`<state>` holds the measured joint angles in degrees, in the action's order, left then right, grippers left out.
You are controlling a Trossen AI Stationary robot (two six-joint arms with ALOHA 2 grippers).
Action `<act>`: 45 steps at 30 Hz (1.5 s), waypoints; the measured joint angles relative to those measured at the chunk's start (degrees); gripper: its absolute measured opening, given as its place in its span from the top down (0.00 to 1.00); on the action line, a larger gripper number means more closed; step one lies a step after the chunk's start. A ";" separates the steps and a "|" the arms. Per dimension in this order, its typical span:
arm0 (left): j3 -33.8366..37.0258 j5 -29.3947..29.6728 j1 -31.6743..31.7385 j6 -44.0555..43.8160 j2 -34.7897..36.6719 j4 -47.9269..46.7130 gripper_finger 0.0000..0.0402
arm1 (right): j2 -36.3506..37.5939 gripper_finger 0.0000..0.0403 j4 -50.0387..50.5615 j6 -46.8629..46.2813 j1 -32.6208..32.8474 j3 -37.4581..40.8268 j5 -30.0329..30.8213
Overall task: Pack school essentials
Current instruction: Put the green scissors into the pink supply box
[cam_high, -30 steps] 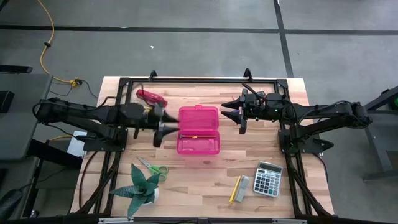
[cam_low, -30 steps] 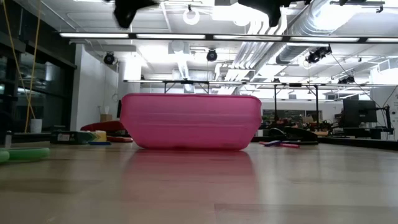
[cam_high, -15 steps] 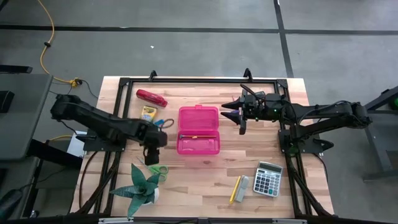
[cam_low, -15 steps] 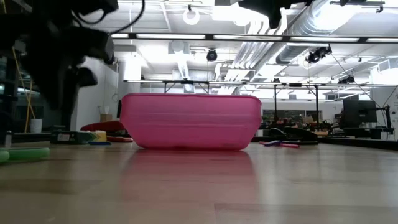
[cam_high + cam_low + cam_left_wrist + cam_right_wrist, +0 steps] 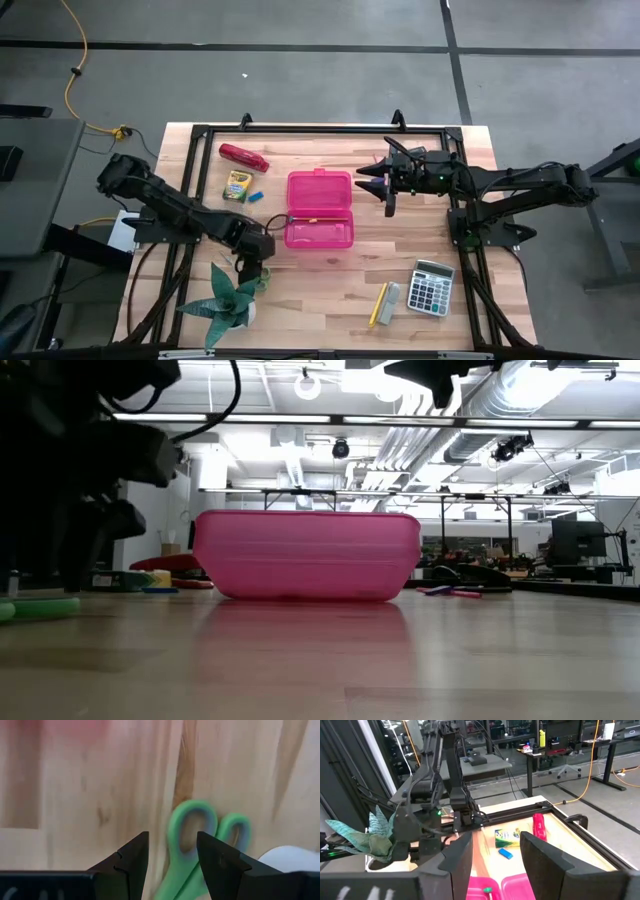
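Note:
My left gripper (image 5: 251,262) hangs open, fingers pointing down, just over the green-handled scissors (image 5: 260,273). In the left wrist view its fingertips (image 5: 172,854) stand either side of a green handle loop (image 5: 192,826), apart from it. The scissors lie flat on the table. My right gripper (image 5: 386,186) hovers open, right of the pink case (image 5: 320,208), which holds a thin pencil (image 5: 305,219). The yellow-green crayon box (image 5: 237,186) and tiny blue piece (image 5: 256,196) lie left of the case. A yellow pencil (image 5: 378,304) and grey block (image 5: 390,302) lie near the near edge.
A green spiky plant (image 5: 225,305) in a white pot stands close beside my left gripper, toward the near edge. A red object (image 5: 243,156) lies near the far-left corner and a calculator (image 5: 432,287) at the near right. Bare wood lies between the case and the calculator.
My left arm has swung away from the pink case's left side toward the near edge and come down over the scissors, tipping to point down. The crayon box and blue piece, hidden under the arm before, now show.

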<state>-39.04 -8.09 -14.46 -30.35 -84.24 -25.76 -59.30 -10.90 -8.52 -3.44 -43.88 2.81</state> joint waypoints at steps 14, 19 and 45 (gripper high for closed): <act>-0.21 7.86 -3.63 -4.63 -4.68 1.31 0.67 | -0.01 0.61 0.81 -0.45 0.00 0.01 0.00; -0.15 10.20 -4.03 -2.36 -4.75 0.22 0.85 | -0.01 0.61 0.82 -0.45 0.00 0.02 0.00; -2.33 18.39 17.38 9.32 38.85 -9.54 1.00 | -0.01 0.61 0.34 -0.51 0.00 0.02 0.02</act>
<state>-41.36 10.31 2.92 -21.03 -45.39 -35.29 -59.31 -10.57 -9.04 -3.44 -43.86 2.83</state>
